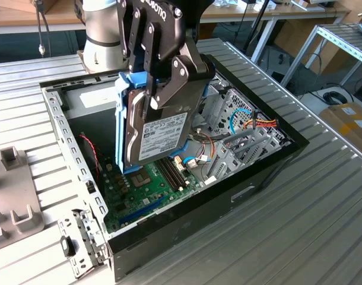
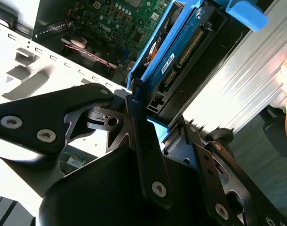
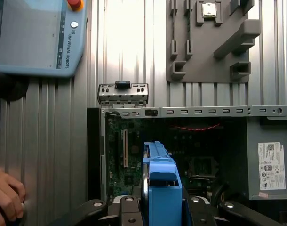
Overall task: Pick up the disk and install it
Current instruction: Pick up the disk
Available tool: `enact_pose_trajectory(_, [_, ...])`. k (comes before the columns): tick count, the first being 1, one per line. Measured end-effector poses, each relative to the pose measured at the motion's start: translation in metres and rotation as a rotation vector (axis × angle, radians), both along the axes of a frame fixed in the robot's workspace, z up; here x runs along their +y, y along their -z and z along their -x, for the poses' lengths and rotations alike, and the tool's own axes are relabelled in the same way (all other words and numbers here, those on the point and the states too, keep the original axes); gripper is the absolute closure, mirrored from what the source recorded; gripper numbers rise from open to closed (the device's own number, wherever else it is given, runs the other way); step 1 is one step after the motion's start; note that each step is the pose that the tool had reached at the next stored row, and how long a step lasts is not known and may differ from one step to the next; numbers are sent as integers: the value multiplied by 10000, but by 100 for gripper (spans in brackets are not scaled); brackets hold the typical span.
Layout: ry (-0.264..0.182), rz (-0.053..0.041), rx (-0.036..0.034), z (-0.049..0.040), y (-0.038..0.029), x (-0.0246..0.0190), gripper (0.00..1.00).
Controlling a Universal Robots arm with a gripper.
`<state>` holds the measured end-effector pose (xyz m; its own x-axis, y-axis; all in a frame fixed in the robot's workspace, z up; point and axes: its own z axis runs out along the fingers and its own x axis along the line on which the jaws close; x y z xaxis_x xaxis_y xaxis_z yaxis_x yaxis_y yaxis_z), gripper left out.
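Over the open computer case (image 1: 252, 196), the disk (image 1: 162, 135) hangs clamped in the claw (image 1: 154, 98).

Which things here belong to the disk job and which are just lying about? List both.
Job: disk, held on edge in the hand; open computer case below it.
Lying about: grey holder plate; control tablet; cardboard box.

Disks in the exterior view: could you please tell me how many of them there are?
1. The disk sits on edge between the gripper's jaws, above the open computer case. Others may be hidden in the metal drive cage.
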<state>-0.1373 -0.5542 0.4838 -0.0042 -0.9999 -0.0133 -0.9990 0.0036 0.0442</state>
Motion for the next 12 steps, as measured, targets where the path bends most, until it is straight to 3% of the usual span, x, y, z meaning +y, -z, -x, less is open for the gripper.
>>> enact_pose_trajectory(12, [0, 18, 0, -50, 0, 0, 63])
